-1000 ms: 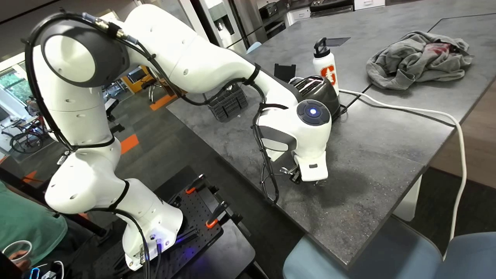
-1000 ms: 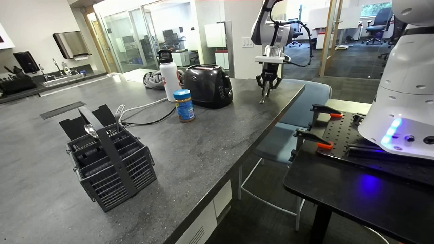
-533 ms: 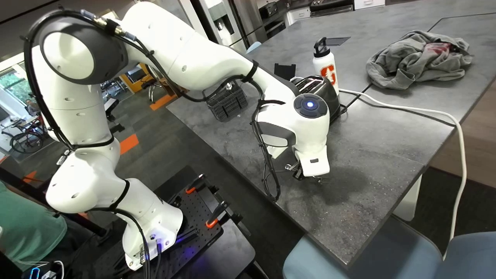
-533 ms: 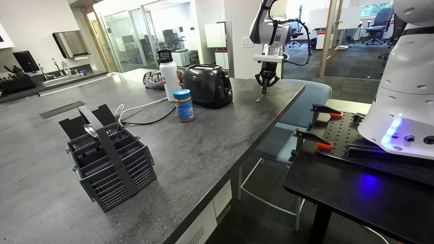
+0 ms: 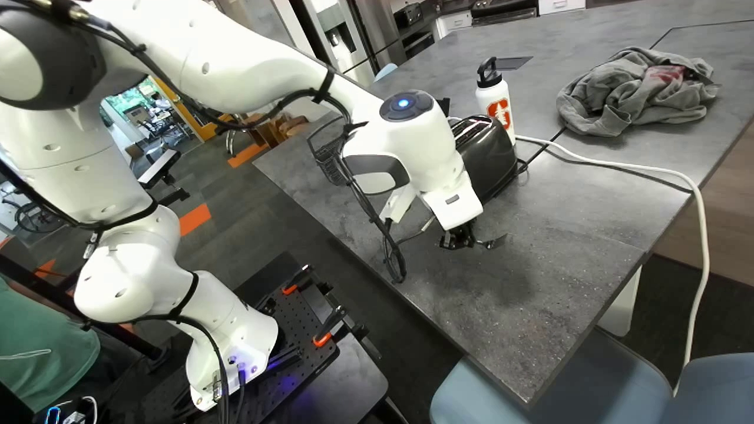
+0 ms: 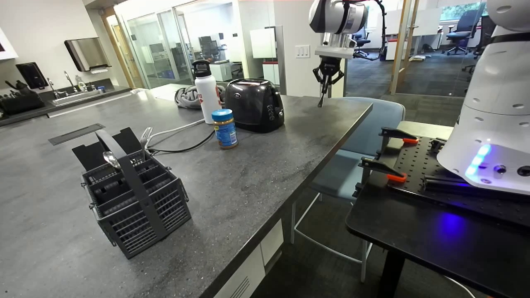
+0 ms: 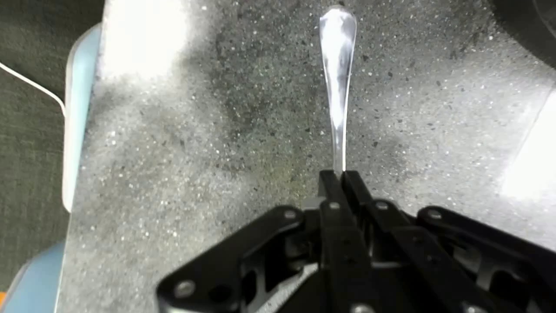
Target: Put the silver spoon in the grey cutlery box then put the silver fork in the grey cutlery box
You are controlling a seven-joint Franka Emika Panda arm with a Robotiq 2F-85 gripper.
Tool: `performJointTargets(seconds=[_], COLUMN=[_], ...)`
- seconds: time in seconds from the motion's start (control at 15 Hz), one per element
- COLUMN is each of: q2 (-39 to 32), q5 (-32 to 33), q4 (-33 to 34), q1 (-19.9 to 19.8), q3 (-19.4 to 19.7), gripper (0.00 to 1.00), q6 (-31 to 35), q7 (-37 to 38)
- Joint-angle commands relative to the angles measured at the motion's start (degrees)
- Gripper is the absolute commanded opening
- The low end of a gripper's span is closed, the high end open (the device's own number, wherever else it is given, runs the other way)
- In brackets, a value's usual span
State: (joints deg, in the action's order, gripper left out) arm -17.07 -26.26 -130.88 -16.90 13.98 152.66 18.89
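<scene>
My gripper [image 7: 339, 174] is shut on a slim silver utensil, which I take for the silver fork [image 7: 337, 65]. Its teardrop handle end points ahead in the wrist view; its head is behind the fingers there. In the exterior views the gripper [image 5: 459, 238] [image 6: 326, 85] holds it above the table; one end [image 5: 495, 242] juts out, too small to read surely. The grey cutlery box [image 6: 153, 219] stands on the table, partly hidden by the arm in an exterior view [image 5: 330, 162]. The silver spoon [image 6: 111, 159] is in it, bowl up beside the box's handle. Another fork [image 6: 145, 136] stands tines up there.
A black toaster [image 6: 252, 107], a white bottle [image 6: 208, 95] and a blue-lidded jar [image 6: 225, 132] stand on the grey table [image 6: 232, 186]. A white cord [image 5: 636, 168] and a grey cloth [image 5: 630, 94] lie beyond. Blue chairs [image 5: 589, 371] stand by the edge.
My gripper has risen from low over the table with the silver utensil in its jaws, and has shifted up in an exterior view. The box has not moved.
</scene>
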Motion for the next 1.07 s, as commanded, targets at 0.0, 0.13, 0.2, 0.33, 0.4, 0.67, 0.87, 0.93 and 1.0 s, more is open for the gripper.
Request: performJointTargets(seconds=[0.0,0.13,0.2,0.33,0.4,0.67,0.87,0.93,1.0], q2=[13.06,18.83,21.50,26.87,29.49,36.55,38.23,38.24,37.32], q5=[6.40,10.87,12.77,16.07,17.42,22.16,21.14,20.56,19.90], q4=[-9.76,-12.47,-13.71,-16.14,-17.20,-20.11,-21.13,-21.16,-21.10], q1=[2.03,2.48,2.67,3.40,3.93,6.82,11.54,13.24,14.99], q3=[0.94,0.47,0.08,-1.06,-1.90,-7.31,-11.18,-11.96,-12.39], gripper=[0.02,0.02,0.02,0.02,0.02,0.02,0.02,0.02,0.02], q6=[3.34,1.79,1.48,0.68,-0.10,-3.65,-5.80,-6.34,-7.03], q7=[-4.05,-5.82,-6.71,-8.19,-8.85,-9.13,-10.75,-11.74,-12.95])
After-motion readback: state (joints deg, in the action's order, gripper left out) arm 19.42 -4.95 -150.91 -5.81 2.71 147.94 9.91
